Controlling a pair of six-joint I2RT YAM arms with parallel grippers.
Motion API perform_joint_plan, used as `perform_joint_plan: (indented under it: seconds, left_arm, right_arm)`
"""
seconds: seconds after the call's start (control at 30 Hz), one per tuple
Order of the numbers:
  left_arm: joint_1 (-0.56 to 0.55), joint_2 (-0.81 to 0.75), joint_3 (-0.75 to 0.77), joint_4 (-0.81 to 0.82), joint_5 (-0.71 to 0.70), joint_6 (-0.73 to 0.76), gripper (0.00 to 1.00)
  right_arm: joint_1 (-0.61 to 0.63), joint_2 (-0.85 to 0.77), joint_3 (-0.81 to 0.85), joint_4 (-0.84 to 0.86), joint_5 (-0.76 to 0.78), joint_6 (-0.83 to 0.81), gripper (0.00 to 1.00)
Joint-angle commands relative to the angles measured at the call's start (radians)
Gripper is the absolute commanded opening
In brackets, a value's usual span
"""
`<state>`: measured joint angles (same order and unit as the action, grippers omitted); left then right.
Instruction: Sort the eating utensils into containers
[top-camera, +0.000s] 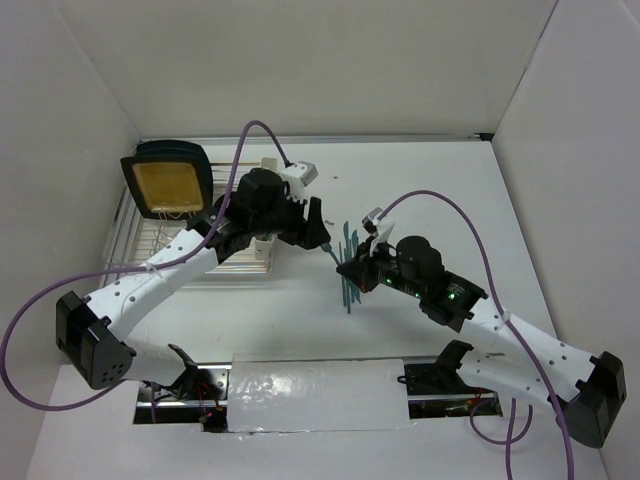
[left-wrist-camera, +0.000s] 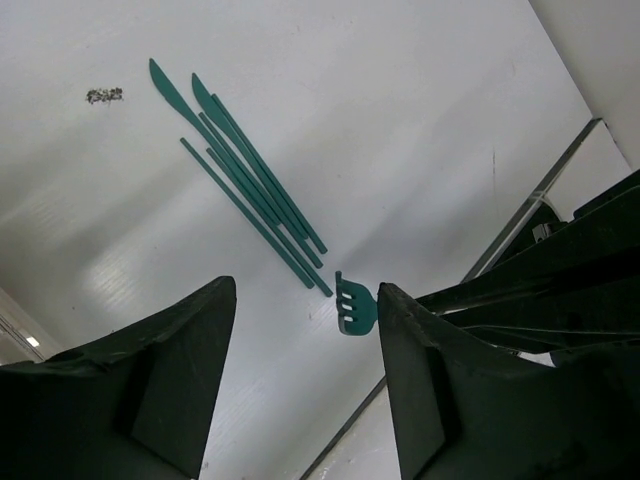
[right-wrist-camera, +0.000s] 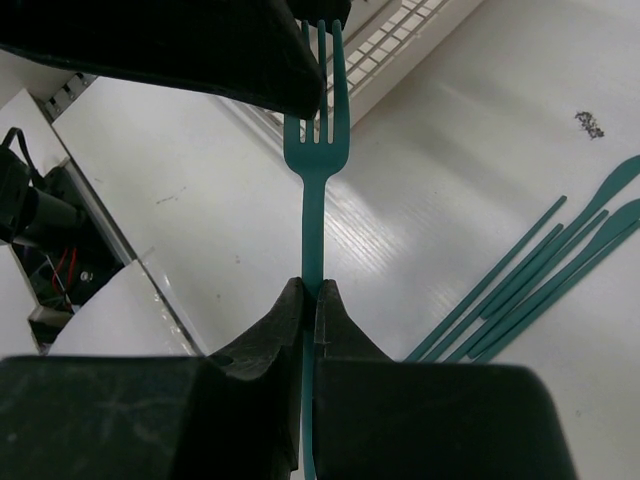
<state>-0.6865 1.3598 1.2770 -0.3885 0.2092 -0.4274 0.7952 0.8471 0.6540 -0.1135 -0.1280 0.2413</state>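
My right gripper (right-wrist-camera: 313, 290) is shut on the handle of a teal fork (right-wrist-camera: 318, 150), which points away from it above the table. The fork's head (left-wrist-camera: 355, 305) sits between the spread fingers of my left gripper (left-wrist-camera: 305, 290), close to the right-hand finger (left-wrist-camera: 420, 360); that gripper is open. In the top view the left gripper (top-camera: 322, 238) and the right gripper (top-camera: 343, 268) meet at mid-table. Several more teal eating utensils (left-wrist-camera: 240, 180) lie bunched on the table (top-camera: 350, 250). The cream-white containers (top-camera: 262, 248) are mostly hidden under the left arm.
A wire dish rack (top-camera: 150, 240) stands at the left with a tan-and-black board (top-camera: 168, 180) propped in it. A tiny dark speck (left-wrist-camera: 104, 96) lies beyond the utensils. White walls enclose the table on three sides.
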Motion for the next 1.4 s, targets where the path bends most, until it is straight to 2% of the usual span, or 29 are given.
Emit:
perform_joint_plan:
  seconds: [0.0,0.07,0.13,0.2,0.27,0.37,0.43,0.47,0.5,0.6,0.63,0.67,0.7,0.73,0.8,0.83,0.97,1.0,1.07,1.13,1.27,1.33,1.37]
  left_arm:
    - [-0.018,0.024,0.051,0.014,0.01,-0.007,0.7]
    - [-0.024,0.025,0.056,0.008,-0.01,-0.001,0.68]
    - [-0.036,0.03,0.056,0.01,-0.011,0.001,0.57]
    - [-0.039,0.041,0.059,0.01,-0.011,0.004,0.55]
    - [-0.044,0.045,0.068,-0.001,-0.011,0.004,0.45]
    - [-0.045,0.056,0.085,-0.013,-0.013,0.016,0.38]
    - [-0.047,0.056,0.088,-0.018,-0.014,0.021,0.3]
    - [-0.047,0.056,0.096,-0.016,-0.017,0.025,0.2]
    - [-0.047,0.055,0.102,-0.016,-0.022,0.03,0.16]
    - [-0.045,0.058,0.134,-0.009,-0.045,0.061,0.0]
    - [-0.048,0.061,0.148,-0.009,-0.057,0.078,0.0]
    - [-0.05,0.062,0.185,-0.003,-0.071,0.134,0.0]
    - [-0.05,0.068,0.203,0.0,-0.095,0.169,0.0]
    - [-0.045,0.064,0.225,0.01,-0.097,0.22,0.0]
    - [-0.036,0.059,0.298,0.016,-0.117,0.436,0.0]
    - [-0.022,0.055,0.321,0.017,-0.114,0.437,0.0]
    - [0.048,0.024,0.426,0.016,-0.067,0.68,0.0]
    - [0.06,-0.008,0.426,0.06,-0.073,0.723,0.0]
    - [0.084,-0.043,0.421,0.097,-0.071,0.792,0.0]
    - [0.134,-0.099,0.394,0.143,0.019,0.822,0.0]
    - [0.246,-0.214,0.237,0.316,0.13,0.939,0.0]
    - [0.268,-0.22,0.235,0.284,0.145,0.923,0.0]
    - [0.327,-0.202,0.255,0.233,0.15,0.915,0.0]
  right_arm:
    - [0.009,-0.011,0.044,-0.008,0.007,-0.011,0.01]
    - [0.009,-0.005,0.056,-0.017,0.016,-0.013,0.01]
    - [0.009,0.001,0.067,-0.026,0.027,-0.013,0.01]
    - [0.012,0.007,0.076,-0.026,0.036,-0.014,0.01]
    - [0.012,0.013,0.087,-0.037,0.036,-0.013,0.01]
    - [0.009,0.015,0.108,-0.048,0.073,-0.011,0.01]
    - [0.009,0.02,0.117,-0.066,0.083,-0.013,0.04]
    - [0.007,0.027,0.13,-0.066,0.083,-0.013,0.07]
    - [0.009,0.032,0.13,-0.078,0.083,-0.013,0.12]
    - [0.01,0.056,0.179,-0.124,0.106,0.004,0.38]
    - [0.01,0.056,0.193,-0.143,0.12,0.007,0.49]
    - [0.009,0.058,0.208,-0.187,0.157,0.035,0.66]
    - [0.012,0.053,0.24,-0.211,0.18,0.047,0.76]
    - [0.01,0.044,0.255,-0.257,0.204,0.067,1.0]
    - [0.004,0.015,0.298,-0.316,0.258,0.101,1.0]
    - [0.004,0.003,0.309,-0.316,0.272,0.105,1.0]
    - [0.007,-0.085,0.319,-0.344,0.355,0.134,1.0]
    - [0.006,-0.114,0.306,-0.344,0.376,0.15,1.0]
    - [0.007,-0.129,0.293,-0.353,0.415,0.156,1.0]
    - [0.007,-0.129,0.282,-0.353,0.439,0.15,1.0]
    - [0.009,-0.065,0.292,-0.353,0.429,0.145,1.0]
    - [0.002,-0.019,0.292,-0.353,0.42,0.148,1.0]
    - [0.002,-0.008,0.292,-0.353,0.419,0.156,1.0]
